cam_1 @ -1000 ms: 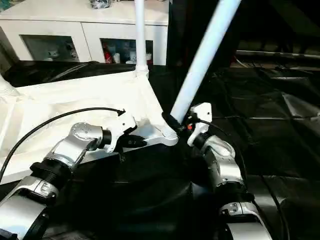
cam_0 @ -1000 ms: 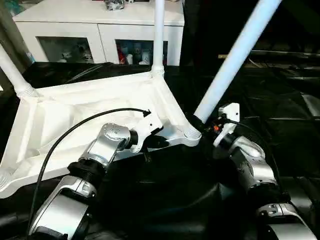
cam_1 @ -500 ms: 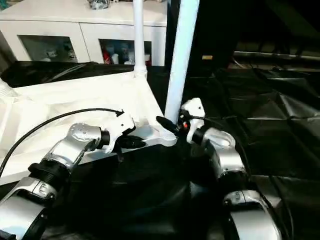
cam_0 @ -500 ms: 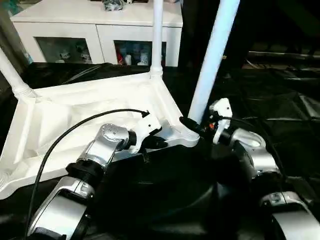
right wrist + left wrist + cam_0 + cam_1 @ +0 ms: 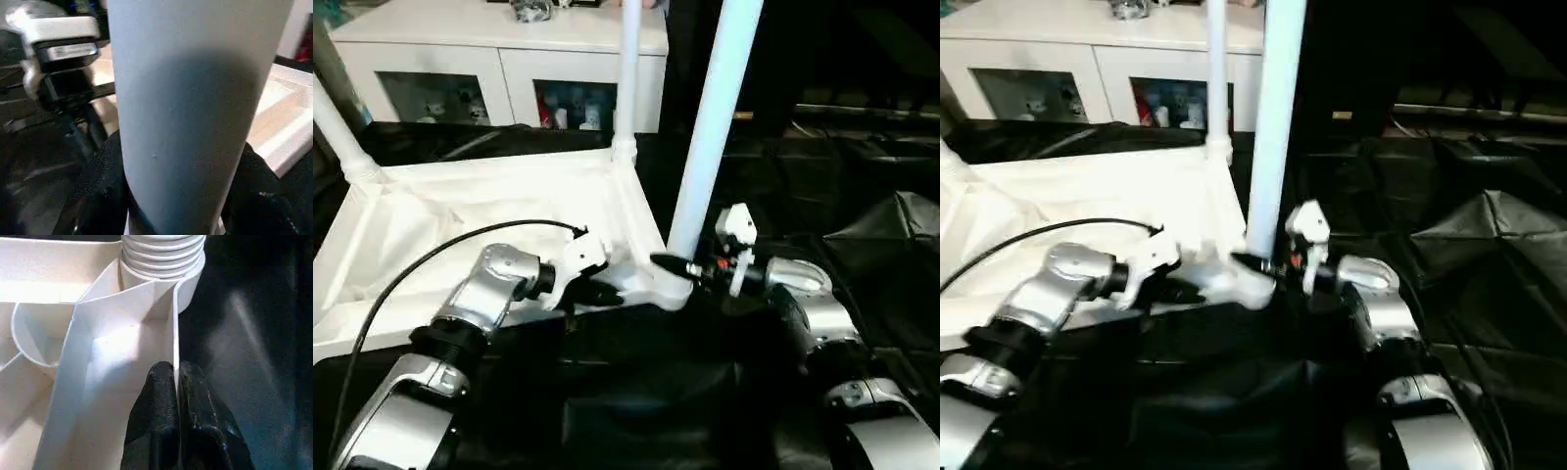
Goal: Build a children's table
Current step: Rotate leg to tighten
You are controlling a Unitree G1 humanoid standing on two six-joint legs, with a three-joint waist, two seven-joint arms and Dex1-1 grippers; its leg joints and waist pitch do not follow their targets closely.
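Note:
The white table top (image 5: 460, 211) lies upside down on black cloth, ribbed underside up. My left gripper (image 5: 595, 292) is shut on its thin near rim wall (image 5: 174, 347), just short of the near-right corner socket (image 5: 164, 259). A long white leg (image 5: 713, 127) stands almost upright in that socket. My right gripper (image 5: 677, 264) is shut on the leg's lower end, one black finger (image 5: 100, 186) on each side of the tube (image 5: 195, 98). Two other legs rise from the far corners, one at the far right (image 5: 627, 78) and one at the far left (image 5: 340, 137).
A white cabinet (image 5: 499, 59) with glass doors stands behind the table top. Crumpled black cloth (image 5: 871, 225) covers the surface to the right and in front. A black cable (image 5: 431, 259) arcs over my left forearm.
The near-right leg has swung from leaning right to almost upright, and my right gripper has turned with it. My left gripper has kept its hold on the rim. The camera has shifted slightly.

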